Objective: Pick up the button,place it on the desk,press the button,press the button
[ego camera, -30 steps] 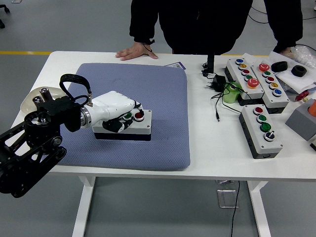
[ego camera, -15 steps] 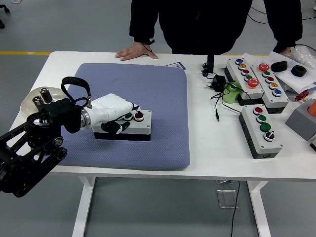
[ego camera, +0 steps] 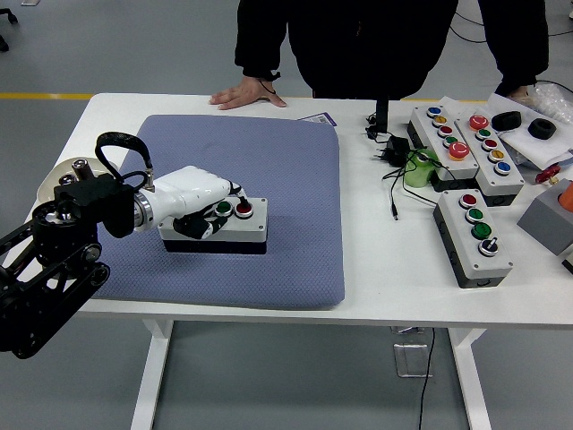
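The robot's white left hand (ego camera: 192, 208) has its fingers wrapped around the grey rectangular button box (ego camera: 224, 224), holding it over the blue padded mat's (ego camera: 286, 179) left half, apparently for carrying to the white desk (ego camera: 394, 269).

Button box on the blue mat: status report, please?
Left hand shut on button box, over blue mat. Right hand not in view. Person's hand rests at far edge, clear.
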